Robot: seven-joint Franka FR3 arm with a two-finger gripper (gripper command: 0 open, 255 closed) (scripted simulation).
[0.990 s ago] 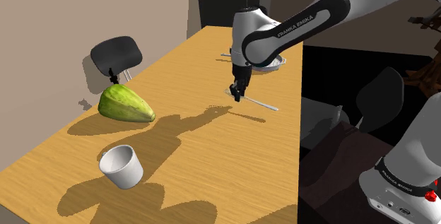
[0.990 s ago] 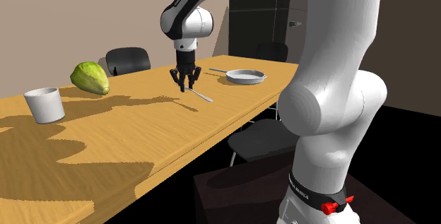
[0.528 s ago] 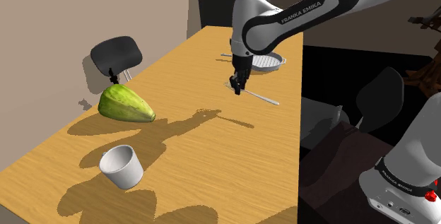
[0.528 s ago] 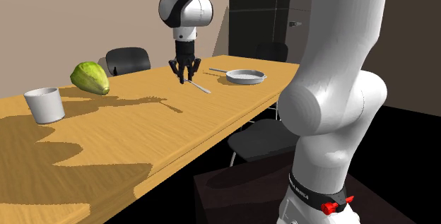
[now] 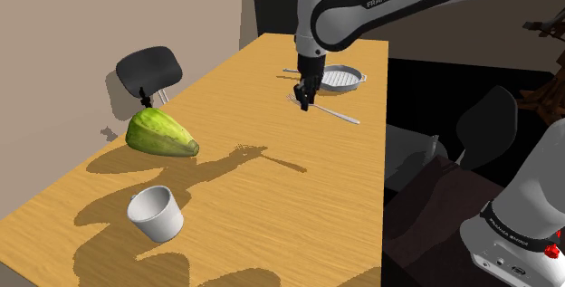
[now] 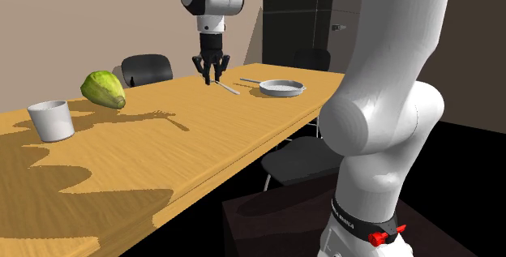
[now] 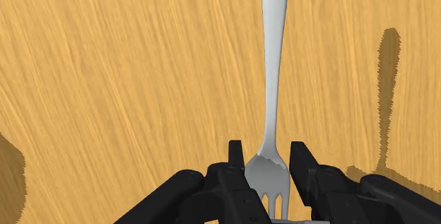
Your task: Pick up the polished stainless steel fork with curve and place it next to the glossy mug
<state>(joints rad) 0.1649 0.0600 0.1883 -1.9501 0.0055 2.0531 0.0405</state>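
The gripper (image 5: 305, 98) points straight down from a vertical wrist, with the white arm arching over from the stand (image 5: 514, 240) at the shoulder view's lower right. Its two black fingers (image 7: 235, 160) are drawn in on the fork (image 7: 274, 67), clasping the head on both sides just above the tines. The tines point back into the hand and the pale, curved handle runs away from it. The fork (image 5: 333, 112) hangs clear above the wooden table (image 5: 272, 222), slanting down toward the shoulder view's right, and its shadow (image 5: 272, 160) lies well apart from it on the wood

Just beyond the gripper sits a shallow grey pan (image 5: 344, 79) near the table's far end. A green melon-shaped fruit (image 5: 160, 134) lies well off toward the shoulder view's left, with a black chair (image 5: 147, 70) behind it. The white mug (image 5: 154, 213) stands nearer the camera than the fruit, far from the fork, with open tabletop between them

The second exterior view looks along the table from beside the arm's base: gripper (image 6: 213, 75) and fork (image 6: 229, 87) sit above the wood, the mug (image 6: 50, 121) at that view's left. The wrist view alone gives the grip itself
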